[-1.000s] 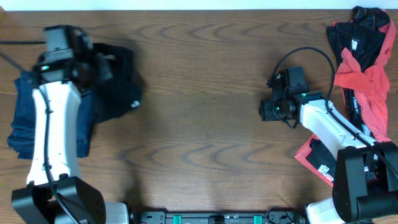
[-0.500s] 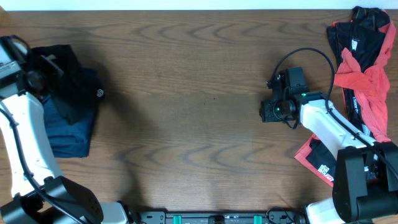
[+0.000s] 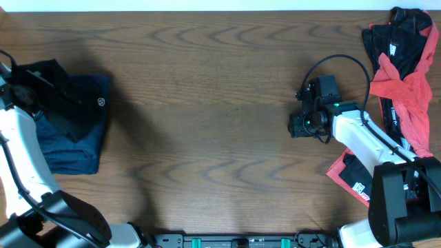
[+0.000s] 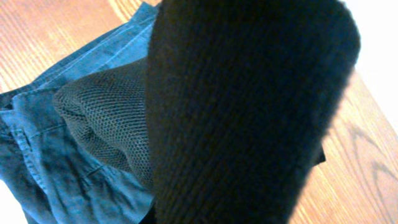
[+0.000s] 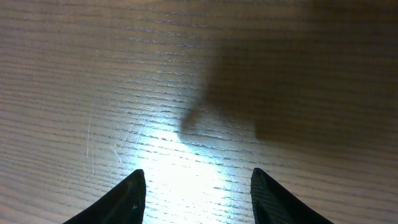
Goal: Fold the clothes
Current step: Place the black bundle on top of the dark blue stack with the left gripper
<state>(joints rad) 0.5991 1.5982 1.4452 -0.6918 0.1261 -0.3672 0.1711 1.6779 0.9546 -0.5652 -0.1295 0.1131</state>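
A black garment [image 3: 65,96] hangs from my left gripper over a folded blue garment [image 3: 76,145] at the far left of the table. My left gripper [image 3: 19,88] is at the table's left edge and shut on the black garment. In the left wrist view the black fabric [image 4: 249,112] covers the jaws, with its mesh lining [image 4: 106,124] and the blue garment [image 4: 50,168] beneath. My right gripper [image 3: 298,124] is open and empty over bare wood, right of centre; its fingertips [image 5: 196,180] show apart.
A pile of red and black clothes [image 3: 406,76] lies at the back right corner. Another red and black piece [image 3: 351,176] lies by the right arm's base. The wooden table [image 3: 220,103] spans the middle.
My left gripper has pulled the black garment to the left, over the blue garment, toward the table's left edge. The right arm has not moved.
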